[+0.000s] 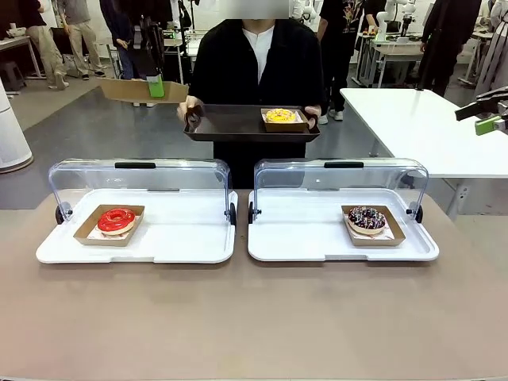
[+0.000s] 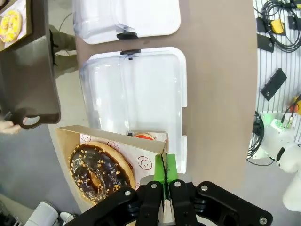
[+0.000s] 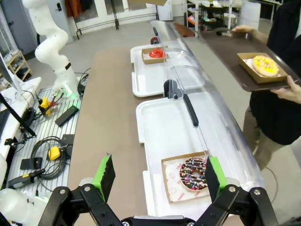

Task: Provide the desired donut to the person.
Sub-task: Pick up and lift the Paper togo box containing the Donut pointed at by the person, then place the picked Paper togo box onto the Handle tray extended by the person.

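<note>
Over the table (image 1: 254, 317), my left gripper (image 2: 164, 165) clamps the donut (image 2: 96, 176) carton (image 2: 143, 149) — the held-out tray (image 2: 28, 70) seemingly just ahead-right; right gripper (image 3: 160, 175) gapes.

Glossy chocolate donut (image 2: 96, 174), matt cardboard tray (image 2: 103, 135)

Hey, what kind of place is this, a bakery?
Probably a robotics lab staged as a donut counter: lidded display trays hold donuts, but a white robot arm and loose cables sit alongside.
</note>
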Action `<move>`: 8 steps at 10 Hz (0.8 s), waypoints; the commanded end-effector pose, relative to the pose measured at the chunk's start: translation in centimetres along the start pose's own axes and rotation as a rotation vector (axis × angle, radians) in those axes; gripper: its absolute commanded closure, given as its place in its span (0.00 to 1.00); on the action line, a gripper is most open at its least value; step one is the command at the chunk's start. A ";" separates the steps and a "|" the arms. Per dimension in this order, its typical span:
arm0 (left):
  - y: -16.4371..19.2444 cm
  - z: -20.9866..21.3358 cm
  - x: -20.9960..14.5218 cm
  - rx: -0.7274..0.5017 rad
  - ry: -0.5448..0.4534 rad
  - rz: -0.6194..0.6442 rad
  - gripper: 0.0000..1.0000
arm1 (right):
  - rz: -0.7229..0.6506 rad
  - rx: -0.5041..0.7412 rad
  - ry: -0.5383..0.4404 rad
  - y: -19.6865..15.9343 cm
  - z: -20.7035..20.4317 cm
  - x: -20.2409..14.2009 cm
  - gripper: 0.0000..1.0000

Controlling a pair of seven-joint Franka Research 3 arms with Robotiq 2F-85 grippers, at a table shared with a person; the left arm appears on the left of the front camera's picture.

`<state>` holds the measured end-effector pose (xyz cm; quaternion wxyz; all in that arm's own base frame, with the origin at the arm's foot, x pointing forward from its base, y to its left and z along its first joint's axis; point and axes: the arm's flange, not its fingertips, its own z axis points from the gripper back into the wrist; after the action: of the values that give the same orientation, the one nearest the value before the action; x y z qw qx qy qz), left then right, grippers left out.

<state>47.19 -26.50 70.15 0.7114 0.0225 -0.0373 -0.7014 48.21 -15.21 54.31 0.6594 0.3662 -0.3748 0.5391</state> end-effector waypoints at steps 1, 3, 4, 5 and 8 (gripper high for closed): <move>0.0 0.5 -0.1 -0.003 -0.011 -0.015 1.00 | 0.000 -0.001 -0.008 0.0 0.0 0.0 0.00; 0.5 -0.3 -0.1 -0.004 -0.001 -0.003 1.00 | 0.000 -0.001 -0.008 0.0 0.0 0.0 0.00; 0.5 -0.3 -0.1 -0.004 -0.001 -0.003 1.00 | 0.000 -0.001 -0.008 0.0 0.0 0.0 0.00; 0.5 -0.3 -0.1 -0.004 -0.001 -0.003 1.00 | 0.000 -0.001 -0.008 0.0 0.0 0.0 0.00; 0.5 -0.3 -0.1 -0.004 -0.001 -0.003 1.00 | 0.000 -0.001 -0.008 0.0 0.0 0.0 0.00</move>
<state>47.67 -26.48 69.63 0.7068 0.0204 -0.0330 -0.7064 48.21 -15.21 54.31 0.6594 0.3662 -0.3748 0.5391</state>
